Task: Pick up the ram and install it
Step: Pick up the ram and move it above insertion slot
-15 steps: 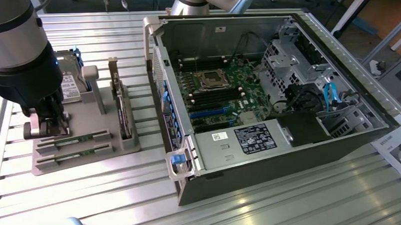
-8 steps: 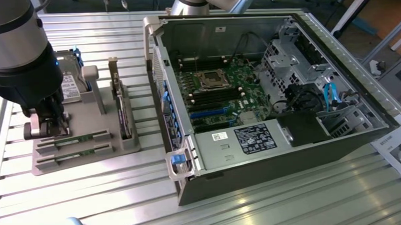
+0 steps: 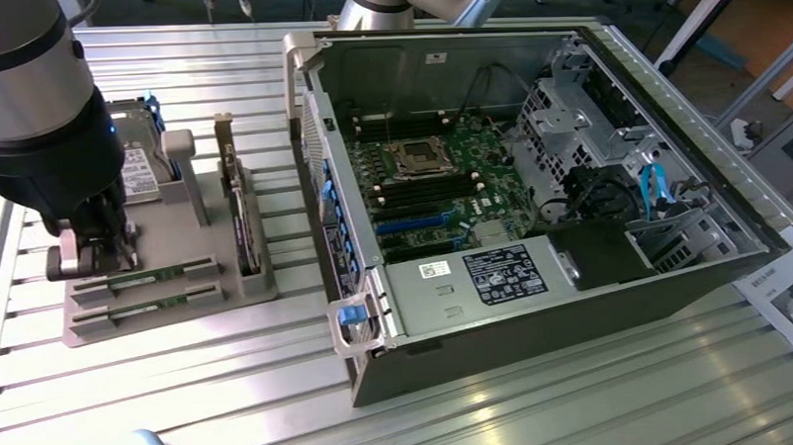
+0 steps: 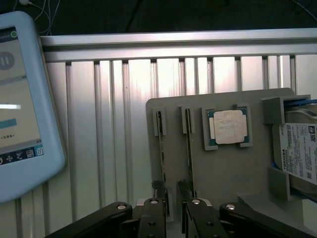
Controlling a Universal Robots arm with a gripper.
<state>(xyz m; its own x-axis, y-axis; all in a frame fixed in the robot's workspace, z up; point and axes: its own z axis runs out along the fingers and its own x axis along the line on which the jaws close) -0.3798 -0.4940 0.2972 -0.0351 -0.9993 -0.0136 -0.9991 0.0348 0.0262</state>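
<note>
Two green ram strips stand on edge in slots of a grey holder on the exterior view's left, one just behind the other. In the wrist view they run side by side. My gripper hangs over the near end of the two strips, open, with one fingertip by each strip's end. Nothing is held. Whether the fingers touch the strips I cannot tell.
The holder also carries a square silver processor, a hard drive and a dark expansion card. An open computer case with its motherboard lies on the exterior view's right. A light-blue tablet rests beside the holder.
</note>
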